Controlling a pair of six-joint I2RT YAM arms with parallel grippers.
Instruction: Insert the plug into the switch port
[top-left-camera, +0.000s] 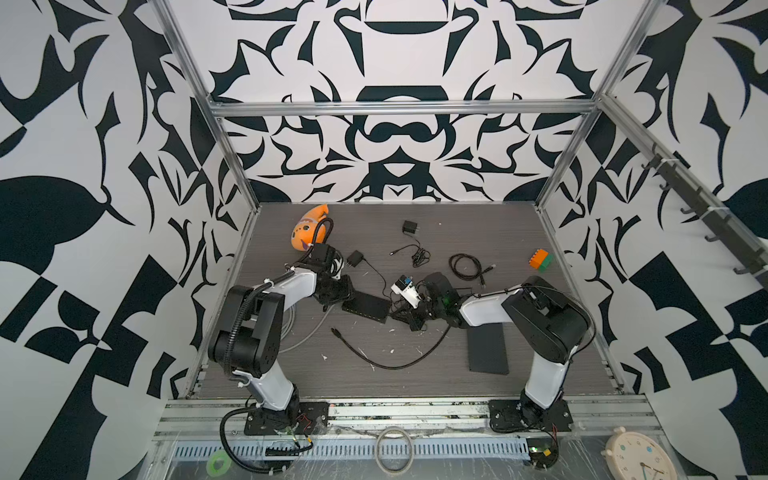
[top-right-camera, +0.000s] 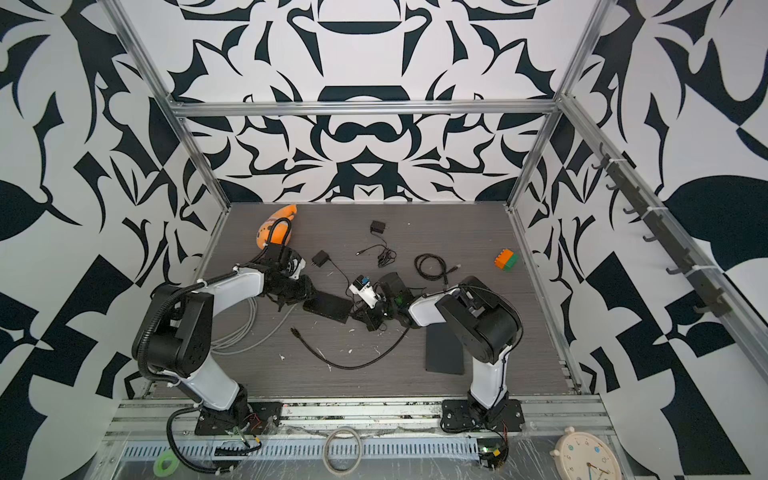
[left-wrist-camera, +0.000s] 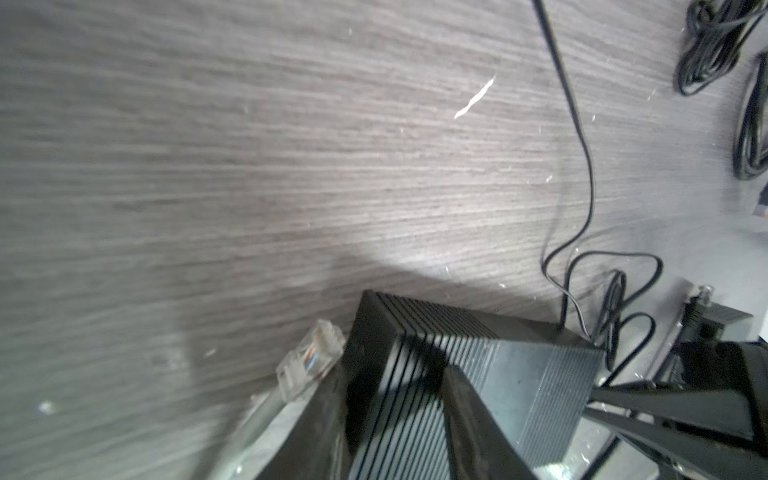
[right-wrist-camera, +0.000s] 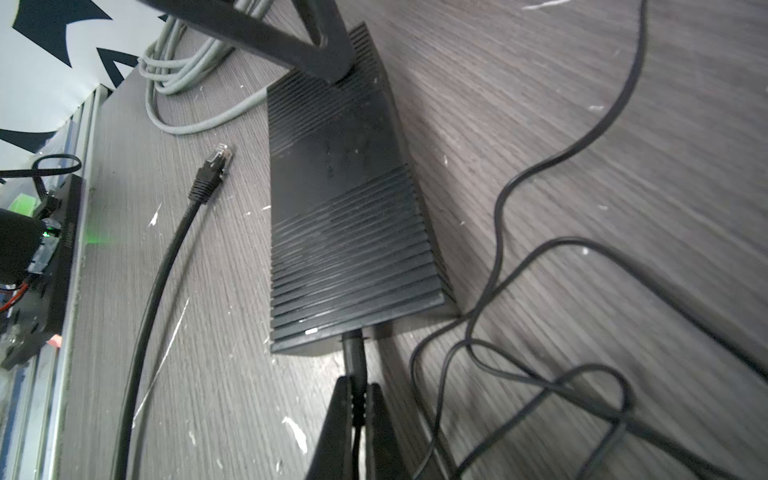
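Plug (right-wrist-camera: 353, 352) sits against the near end face of the switch (right-wrist-camera: 345, 199) in the right wrist view, its tip at or in that face; I cannot tell how deep it goes. The right gripper (right-wrist-camera: 355, 388) is clenched on it just behind. In the left wrist view the left gripper (left-wrist-camera: 392, 374) grasps the switch's other end, one finger over the top and one down the side, bracing it. A clear connector (left-wrist-camera: 311, 361) lies beside it, unused. In both top views the switch lies mid-table between the two grippers. Alignment looks done. The final push and the release are probably what is left.
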